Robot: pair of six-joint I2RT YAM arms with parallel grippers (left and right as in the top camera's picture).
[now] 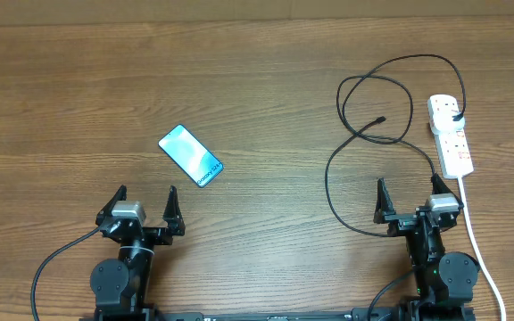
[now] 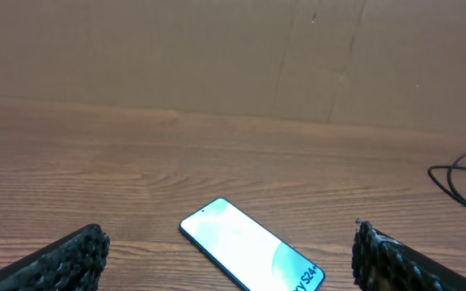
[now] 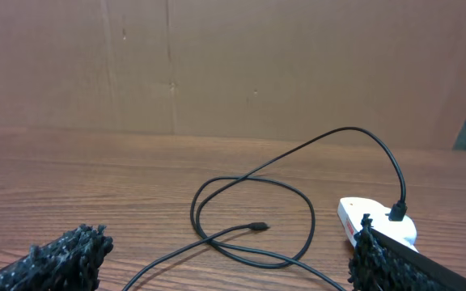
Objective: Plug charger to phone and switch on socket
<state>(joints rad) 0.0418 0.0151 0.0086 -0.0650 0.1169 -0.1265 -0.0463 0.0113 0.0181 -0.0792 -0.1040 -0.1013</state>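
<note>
We hold the left gripper (image 1: 145,192) and right gripper (image 1: 409,185) spread wide, both empty. The phone (image 1: 190,155) lies flat ahead of the left gripper, slightly to its right. Ahead of the right gripper the charger (image 3: 350,128) loops, its connector (image 1: 380,119) free, its plug (image 1: 454,112) in the socket (image 1: 451,135) ahead-right.

wooden table (image 1: 78,80), brown wall (image 3: 298,65)

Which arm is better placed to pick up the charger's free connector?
Right. The connector lies straight ahead of the open right gripper, on the same side as the socket. The left gripper sits far off to the other side, facing the phone.
</note>
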